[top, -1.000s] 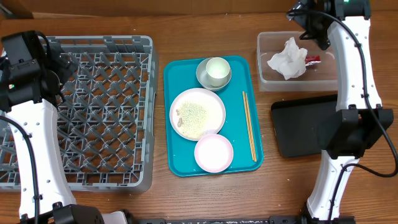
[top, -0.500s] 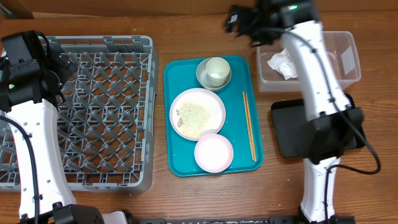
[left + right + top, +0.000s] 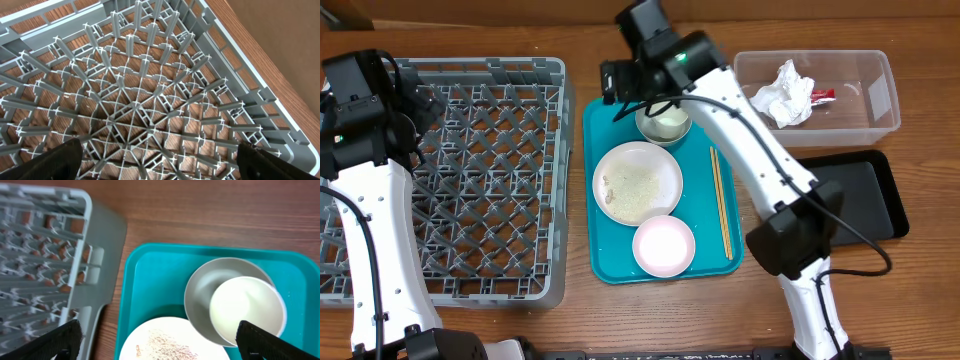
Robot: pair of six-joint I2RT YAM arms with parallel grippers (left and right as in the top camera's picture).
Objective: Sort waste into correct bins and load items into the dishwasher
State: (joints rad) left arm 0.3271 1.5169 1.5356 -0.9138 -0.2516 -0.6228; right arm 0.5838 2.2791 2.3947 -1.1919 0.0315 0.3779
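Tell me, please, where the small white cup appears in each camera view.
Overhead: small white cup in the grey-green bowl, far end of the teal tray.
Left wrist: not in it.
Right wrist: lower right, in the same bowl.
Shared landmark: the grey dish rack, left of the tray overhead, upper left in right wrist, filling left wrist.

My rack point(image 3: 490, 180) lies left of the serving tray point(image 3: 610, 250); the tub point(image 3: 855, 115) sits right, behind the flat bin point(image 3: 865, 195).

Cropped and blurred
Between the fingertips point(image 3: 52, 342) of the right end effector point(image 3: 160, 346), themselves cropped at the corners, the large white plate point(image 3: 150, 336) runs off the edge; the dish rack point(image 3: 40, 245) to their left is blurred.
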